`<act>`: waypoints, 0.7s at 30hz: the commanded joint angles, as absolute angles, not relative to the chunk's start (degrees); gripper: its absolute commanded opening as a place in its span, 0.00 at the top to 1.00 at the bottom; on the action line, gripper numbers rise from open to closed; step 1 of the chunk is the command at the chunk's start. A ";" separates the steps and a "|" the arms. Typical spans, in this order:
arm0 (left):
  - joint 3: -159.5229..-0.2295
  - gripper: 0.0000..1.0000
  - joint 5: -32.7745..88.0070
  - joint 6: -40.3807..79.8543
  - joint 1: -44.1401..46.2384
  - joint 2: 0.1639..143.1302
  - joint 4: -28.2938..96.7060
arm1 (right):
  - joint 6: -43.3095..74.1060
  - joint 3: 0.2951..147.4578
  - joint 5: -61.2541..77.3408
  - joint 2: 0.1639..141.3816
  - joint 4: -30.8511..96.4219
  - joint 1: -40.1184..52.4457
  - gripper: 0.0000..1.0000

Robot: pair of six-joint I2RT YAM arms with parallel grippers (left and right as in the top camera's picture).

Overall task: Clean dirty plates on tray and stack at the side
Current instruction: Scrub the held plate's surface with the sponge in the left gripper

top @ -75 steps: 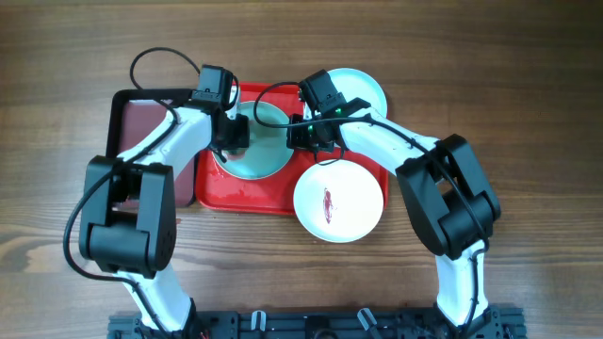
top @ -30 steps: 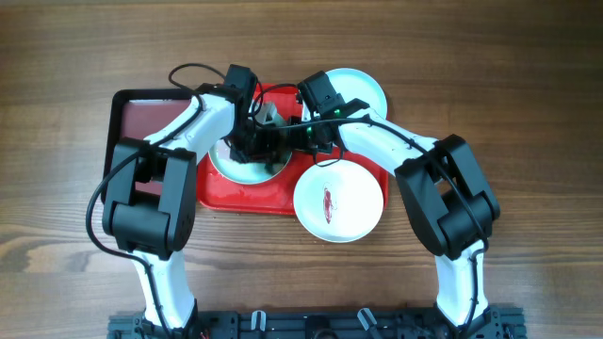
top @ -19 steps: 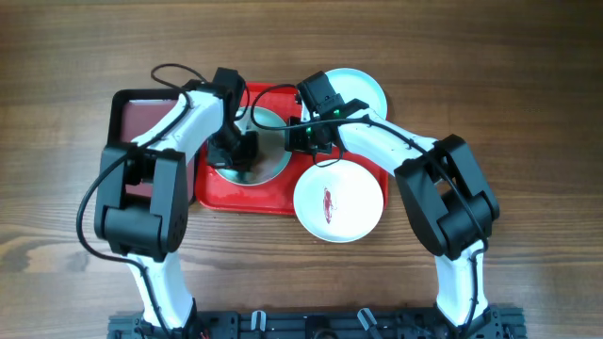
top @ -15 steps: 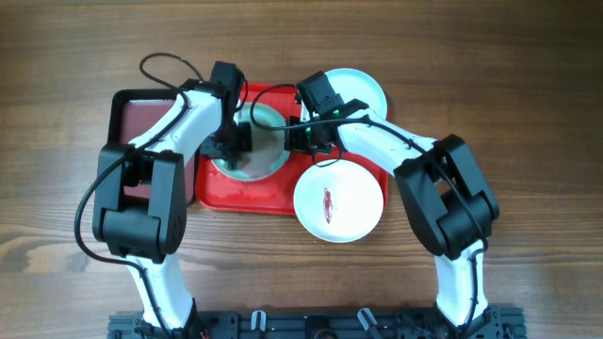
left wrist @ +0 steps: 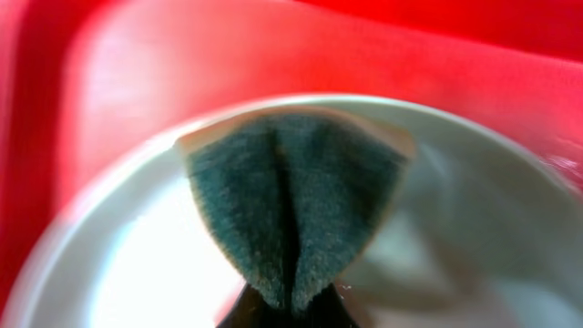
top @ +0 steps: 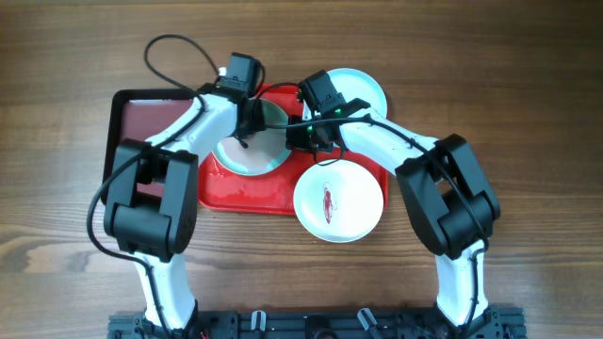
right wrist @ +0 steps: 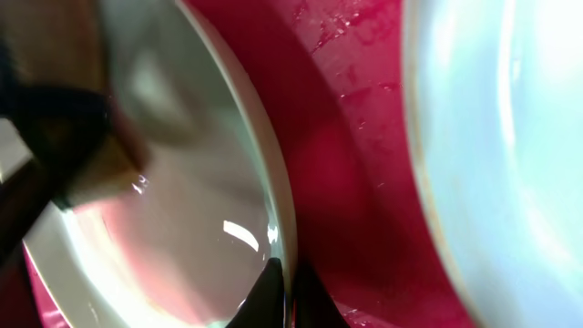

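A pale plate (top: pixel 240 155) lies on the red tray (top: pixel 245 193). My right gripper (top: pixel 294 137) is shut on this plate's right rim; in the right wrist view its fingertips (right wrist: pixel 273 290) pinch the rim of the plate (right wrist: pixel 182 210). My left gripper (top: pixel 252 122) is shut on a dark green sponge (left wrist: pixel 291 196) pressed on the plate's (left wrist: pixel 137 264) far side. A second plate (top: pixel 337 200) with a red smear overlaps the tray's right front corner. A third, pale-mint plate (top: pixel 363 89) lies at the back right.
A smaller dark maroon tray (top: pixel 141 122) with a black rim sits left of the red tray. Bare wooden table surrounds everything. The left arm's cable loops above the maroon tray.
My left gripper with the sponge has swept back and forth over the plate and now sits at its far side. The right gripper has held the rim still.
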State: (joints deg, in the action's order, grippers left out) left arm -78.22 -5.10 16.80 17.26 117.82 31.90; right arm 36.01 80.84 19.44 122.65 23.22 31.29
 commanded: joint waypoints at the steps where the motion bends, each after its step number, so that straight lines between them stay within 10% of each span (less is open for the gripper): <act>1: -76.31 0.96 10.35 10.39 21.91 121.62 33.45 | 34.61 79.81 19.40 123.92 23.62 31.66 0.96; 9: -76.31 0.96 16.34 8.08 22.61 121.62 36.42 | 34.52 79.83 19.42 123.92 23.57 31.66 0.96; 21: -76.29 0.96 -25.85 35.03 15.03 121.62 55.31 | 34.52 79.81 19.38 123.92 22.96 31.66 0.96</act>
